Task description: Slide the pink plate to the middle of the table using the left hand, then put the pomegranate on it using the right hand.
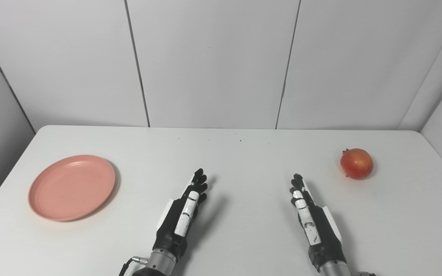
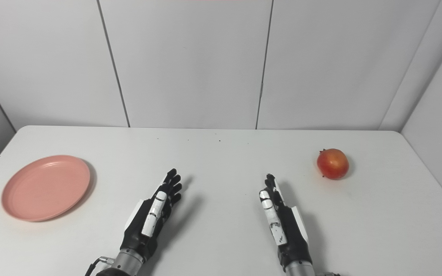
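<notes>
Over on the left side of the white table (image 1: 221, 153) sits the pink plate (image 1: 72, 187), flat and empty, close to the left edge and a little toward the near side. It is well apart from both hands, and the middle of the table holds nothing but bare white surface with a few tiny dark specks toward the back. Moving right, the left hand (image 1: 184, 209) reaches in from the bottom edge, black with white panels, its fingers (image 1: 200, 180) stretched out straight and lying close alongside one another, pointing away toward the far wall and leaning slightly to the right. It holds nothing and casts a soft shadow on the tabletop just to its right; whether it rests on the surface or floats just above it I cannot tell. Next comes the right hand (image 1: 310, 214), the mirror of the first: fingers (image 1: 297, 183) extended, close together, empty, angled slightly to the left, so the two hands frame the bare centre of the table between them. Farther right and a bit farther back lies the pomegranate (image 1: 356, 163), red-orange, with its small crown turned up and to the left, sitting alone near the table's right edge, clear of the right hand. Behind it all stands a plain panelled wall (image 1: 213, 61).
</notes>
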You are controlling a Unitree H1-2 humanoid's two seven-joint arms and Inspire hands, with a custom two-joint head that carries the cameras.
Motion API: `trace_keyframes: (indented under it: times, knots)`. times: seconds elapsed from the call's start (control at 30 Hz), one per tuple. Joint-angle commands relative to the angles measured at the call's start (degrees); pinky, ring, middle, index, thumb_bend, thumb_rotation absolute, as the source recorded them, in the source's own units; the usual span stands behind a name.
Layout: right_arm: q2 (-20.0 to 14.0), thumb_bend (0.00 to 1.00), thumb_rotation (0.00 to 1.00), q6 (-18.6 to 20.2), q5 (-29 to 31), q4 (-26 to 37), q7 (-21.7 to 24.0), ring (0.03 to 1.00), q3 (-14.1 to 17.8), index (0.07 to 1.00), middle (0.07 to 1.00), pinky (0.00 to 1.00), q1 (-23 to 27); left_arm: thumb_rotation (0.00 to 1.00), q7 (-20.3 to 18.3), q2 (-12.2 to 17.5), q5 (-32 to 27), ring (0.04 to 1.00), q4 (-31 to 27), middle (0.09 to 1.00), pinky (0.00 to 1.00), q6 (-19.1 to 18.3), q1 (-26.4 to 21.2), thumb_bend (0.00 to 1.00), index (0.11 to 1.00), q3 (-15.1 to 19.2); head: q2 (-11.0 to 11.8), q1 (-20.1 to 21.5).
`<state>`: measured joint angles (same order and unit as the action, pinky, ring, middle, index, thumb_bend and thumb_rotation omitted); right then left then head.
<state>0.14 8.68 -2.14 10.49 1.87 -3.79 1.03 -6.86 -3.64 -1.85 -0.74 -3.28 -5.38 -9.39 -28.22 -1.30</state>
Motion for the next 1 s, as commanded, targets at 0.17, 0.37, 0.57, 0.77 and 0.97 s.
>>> trace_keyframes:
  times: [0.17,0.37,0.57,0.77,0.97]
  knots:
    - [-2.2,0.26,1.00,-4.0,3.4,1.1,2.0,0.993,1.5,1.000,1.000,1.00,0.1,1.00,1.6,-2.8,3.2,0.990,2.0,1.000,0.99,2.5,-0.5,0.46,0.996,-2.2,1.3,-6.1]
    - [-4.0,0.26,1.00,-3.9,4.1,1.3,3.4,0.990,1.6,1.000,1.000,1.00,-0.1,1.00,2.6,-4.3,4.2,0.997,2.6,1.000,1.00,0.9,-0.8,0.46,1.000,-3.2,2.0,-9.5]
    - [-4.1,0.25,1.00,-3.6,4.4,1.9,3.6,0.990,1.6,1.000,1.000,1.00,-0.3,1.00,3.2,-4.6,5.1,1.000,2.4,1.000,1.00,-0.5,-0.8,0.46,1.000,-3.9,2.3,-9.7]
    - [-3.7,0.24,1.00,-3.2,4.9,2.3,3.5,0.995,1.6,1.000,1.000,1.00,-0.4,1.00,3.4,-4.5,5.1,0.999,2.2,1.000,1.00,-0.2,-0.8,0.46,1.000,-3.9,2.2,-9.2]
    - [-3.8,0.25,1.00,-3.4,4.7,2.0,3.6,0.998,1.4,1.000,1.000,1.00,-0.4,1.00,3.3,-4.4,4.6,0.999,2.0,1.000,1.00,0.2,-0.8,0.47,1.000,-3.7,2.2,-9.2]
